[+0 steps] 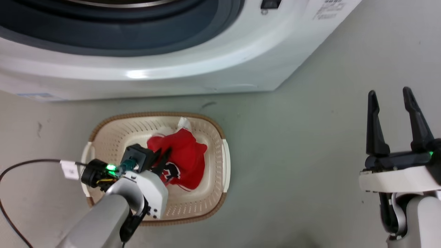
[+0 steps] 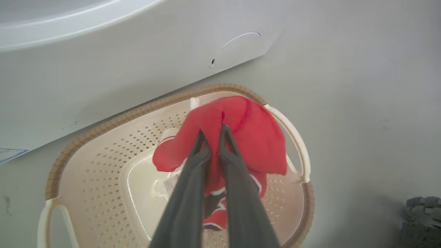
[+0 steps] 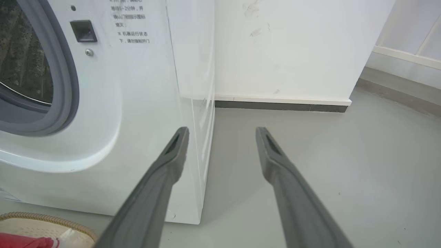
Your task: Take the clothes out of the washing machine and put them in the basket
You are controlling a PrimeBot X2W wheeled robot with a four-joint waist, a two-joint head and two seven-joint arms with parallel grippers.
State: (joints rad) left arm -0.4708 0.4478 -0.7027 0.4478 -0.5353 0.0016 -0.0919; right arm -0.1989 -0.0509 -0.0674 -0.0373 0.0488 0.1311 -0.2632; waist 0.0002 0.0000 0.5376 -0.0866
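Plainly, at the left the left pincer (image 2: 212,131) hung over the basket (image 1: 155,114), its two dark fingers drawn nearly together with a fold of red cloth nipped between the tips, so it looked clenched on the clothes (image 1: 186,151) rather than released. The clothes lay heaped inside the basket, bright red on top with a red, white and dark patterned part showing beneath; whether that was one garment or two I could not tell. The basket stood on the floor (image 1: 293,155) just in front of the washing machine (image 1: 172,72). What little of the drum (image 3: 24,62) showed through the porthole was bare steel, though most of it was out of sight. At the right the right pincer (image 1: 389,92) stood spread wide and empty above the floor, well apart from the basket. By my reckoning the carrying was done for this load; letting go was left, and a check of the drum
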